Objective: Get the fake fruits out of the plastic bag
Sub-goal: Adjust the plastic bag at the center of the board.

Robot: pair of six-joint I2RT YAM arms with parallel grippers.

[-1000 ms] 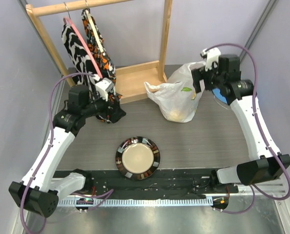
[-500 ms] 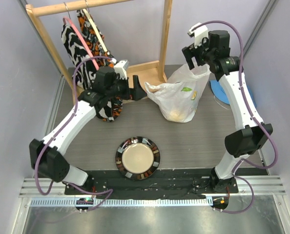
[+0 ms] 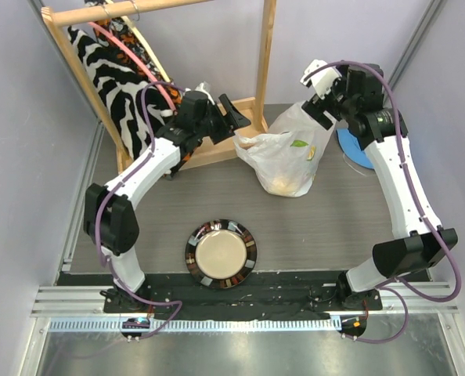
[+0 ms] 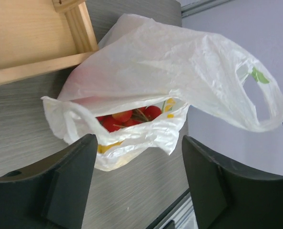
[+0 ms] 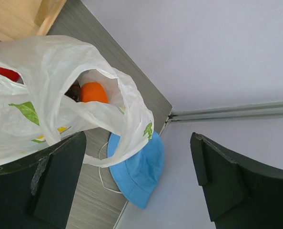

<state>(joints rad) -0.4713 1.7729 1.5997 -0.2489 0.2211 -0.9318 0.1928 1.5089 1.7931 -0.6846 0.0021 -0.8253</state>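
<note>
Crinkly translucent plastic bag (image 4: 179, 62), glossy plastic fruits (image 4: 125, 119), matt grey wood-grain table (image 3: 334, 227).

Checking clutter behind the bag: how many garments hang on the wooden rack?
2. A zebra-print garment hangs across the left side of the rack. An orange-patterned garment sits behind it near the top rail, mostly covered. Others could be hidden behind them.

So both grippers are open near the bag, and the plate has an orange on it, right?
Not quite. In the top view the plate has nothing on it; the right wrist view shows the orange inside the bag. The rest holds: the left gripper and the right gripper are both open near the bag.
</note>
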